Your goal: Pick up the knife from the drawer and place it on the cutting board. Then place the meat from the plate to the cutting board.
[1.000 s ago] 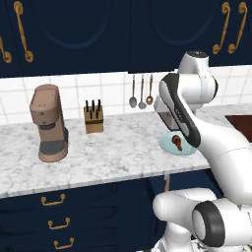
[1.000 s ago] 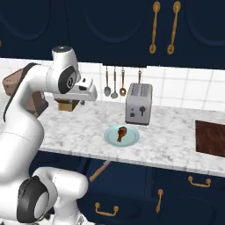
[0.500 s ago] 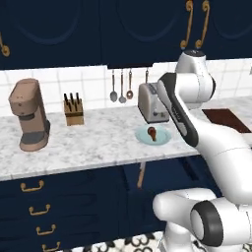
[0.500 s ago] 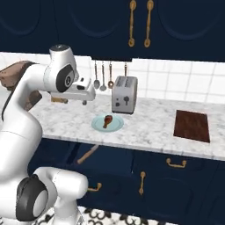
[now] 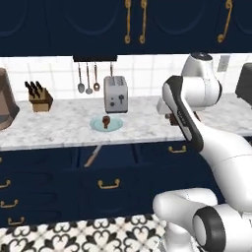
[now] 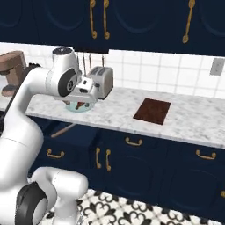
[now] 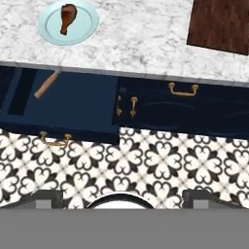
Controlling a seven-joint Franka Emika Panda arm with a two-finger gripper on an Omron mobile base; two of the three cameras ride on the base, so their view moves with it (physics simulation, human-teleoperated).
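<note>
The knife (image 7: 47, 84) lies in the open drawer (image 7: 73, 104), its long axis running from 7 to 1 o'clock in the hand view, wooden handle low. At 11 o'clock, the meat (image 7: 67, 17) rests on the plate (image 7: 87, 25). The tool (image 6: 80, 103) is spread wide, empty.

Meat (image 7: 67, 18) lies on the plate (image 7: 87, 29) on the surface (image 7: 141, 44), toaster (image 5: 116, 94) behind. Cutting board (image 7: 221, 26) sits well apart on the surface. Knife (image 7: 46, 85) lies in the open drawer (image 7: 82, 104) below the plate.
</note>
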